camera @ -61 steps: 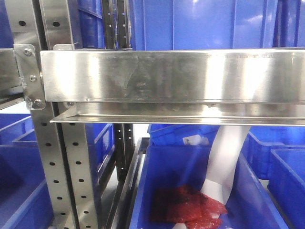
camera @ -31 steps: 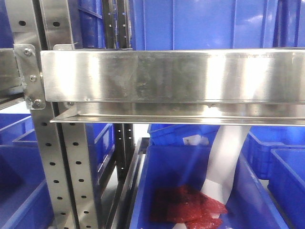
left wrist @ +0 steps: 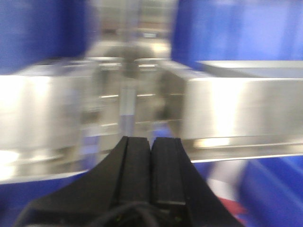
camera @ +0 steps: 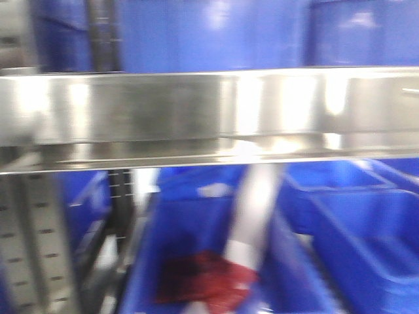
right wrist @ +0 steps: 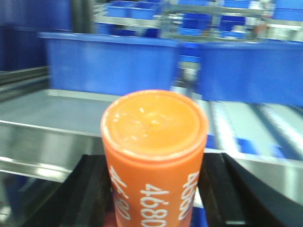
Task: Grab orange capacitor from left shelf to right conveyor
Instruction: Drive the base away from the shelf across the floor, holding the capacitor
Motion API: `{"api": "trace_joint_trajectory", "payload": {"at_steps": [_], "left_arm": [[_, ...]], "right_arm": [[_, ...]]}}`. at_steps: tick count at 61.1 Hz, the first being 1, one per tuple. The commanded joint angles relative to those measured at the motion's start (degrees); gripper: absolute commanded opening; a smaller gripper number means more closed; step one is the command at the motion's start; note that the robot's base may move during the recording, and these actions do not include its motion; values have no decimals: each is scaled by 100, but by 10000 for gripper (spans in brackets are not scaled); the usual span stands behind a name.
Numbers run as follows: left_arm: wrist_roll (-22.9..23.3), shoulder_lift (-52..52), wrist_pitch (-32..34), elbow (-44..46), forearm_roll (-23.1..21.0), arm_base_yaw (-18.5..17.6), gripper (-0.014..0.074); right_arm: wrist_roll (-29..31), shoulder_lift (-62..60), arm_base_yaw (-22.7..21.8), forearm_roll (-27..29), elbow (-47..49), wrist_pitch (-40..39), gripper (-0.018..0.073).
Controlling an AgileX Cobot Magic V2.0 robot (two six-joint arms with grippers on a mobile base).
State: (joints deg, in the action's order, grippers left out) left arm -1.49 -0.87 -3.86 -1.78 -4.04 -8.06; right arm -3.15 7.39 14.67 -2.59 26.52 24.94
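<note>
My right gripper (right wrist: 155, 189) is shut on the orange capacitor (right wrist: 155, 156), an orange cylinder with white "4680" down its side; the black fingers (right wrist: 92, 189) press on both sides. It is held in front of a steel shelf surface (right wrist: 42, 142). My left gripper (left wrist: 151, 146) is shut and empty, its black pads together, pointing at the left shelf's steel rail (left wrist: 236, 109). The shelf's broad brushed rail (camera: 196, 111) spans the blurred front view. The right conveyor is out of view.
Blue plastic bins (camera: 196, 33) stand on the shelf and others (camera: 353, 229) below it; one lower bin (camera: 150, 255) holds red items (camera: 203, 278) and a white strip (camera: 252, 209). Blue bins (right wrist: 109, 61) also stand behind the capacitor. A perforated upright (camera: 33, 242) is at lower left.
The front view has shifted to the right and turned blurred; the shelf upright and the bins have slid left in the frame.
</note>
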Motion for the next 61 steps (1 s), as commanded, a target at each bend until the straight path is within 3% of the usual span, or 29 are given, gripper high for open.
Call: {"api": "trace_joint_trajectory", "payload": {"at_steps": [1, 61], "left_arm": [[9, -50, 521, 20, -20, -18, -127], [9, -50, 521, 20, -20, 31, -127]], "right_arm": [[25, 64, -21, -70, 162, -505, 113], [25, 64, -21, -70, 162, -505, 113]]}}
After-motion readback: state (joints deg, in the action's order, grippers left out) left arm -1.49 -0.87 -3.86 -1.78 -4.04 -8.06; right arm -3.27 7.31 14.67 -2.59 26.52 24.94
